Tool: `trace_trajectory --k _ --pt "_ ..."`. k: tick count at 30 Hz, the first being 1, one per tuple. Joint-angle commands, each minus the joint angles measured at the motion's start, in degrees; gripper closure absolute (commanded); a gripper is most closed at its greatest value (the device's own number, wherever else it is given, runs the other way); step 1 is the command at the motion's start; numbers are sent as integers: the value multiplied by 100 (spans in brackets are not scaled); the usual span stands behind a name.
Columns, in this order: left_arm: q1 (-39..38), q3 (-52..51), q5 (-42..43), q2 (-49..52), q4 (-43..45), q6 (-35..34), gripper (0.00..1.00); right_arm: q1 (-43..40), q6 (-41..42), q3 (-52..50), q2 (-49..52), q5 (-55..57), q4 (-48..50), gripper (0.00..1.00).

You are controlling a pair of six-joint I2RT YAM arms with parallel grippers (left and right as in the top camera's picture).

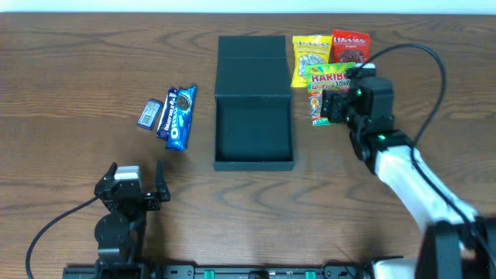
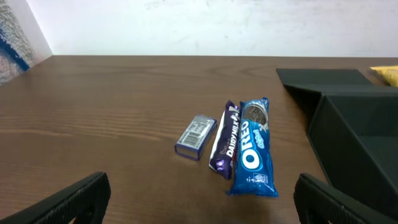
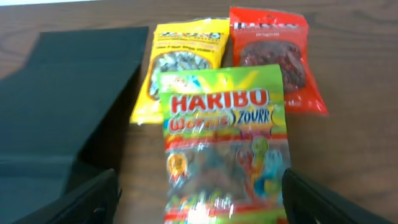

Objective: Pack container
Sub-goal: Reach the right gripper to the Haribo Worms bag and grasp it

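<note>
One dark square container [image 1: 253,133] is counted, along with one Haribo worms bag [image 3: 224,146], one yellow bag [image 3: 186,59], one red bag [image 3: 273,56], one Oreo pack [image 2: 254,148], one Dairy Milk bar [image 2: 227,138] and one small blue packet [image 2: 195,136]; six snacks are tallied in all

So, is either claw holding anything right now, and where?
Nothing is held. The left gripper is open and empty; the right gripper is open above the Haribo bag, not gripping it.

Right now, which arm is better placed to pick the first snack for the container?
Right. The right gripper hovers open over the Haribo bag, beside the container. The left gripper sits apart from the Oreo pack.
</note>
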Motion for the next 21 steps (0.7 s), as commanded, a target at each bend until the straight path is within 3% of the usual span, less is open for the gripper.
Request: trace_trajectory --k 1,9,15,21 --pt "17 -162 -105 -37 -52 -44 5 44 -219 83 557 166 354 19" --pt "17 -162 -105 -37 -52 -44 5 46 -219 83 1808 166 1086 27" --pt "17 -162 -105 -37 -52 -44 5 46 -216 83 2210 166 1150 46" --pt "17 -162 -107 -37 -52 -44 5 46 -216 83 2288 164 931 98"
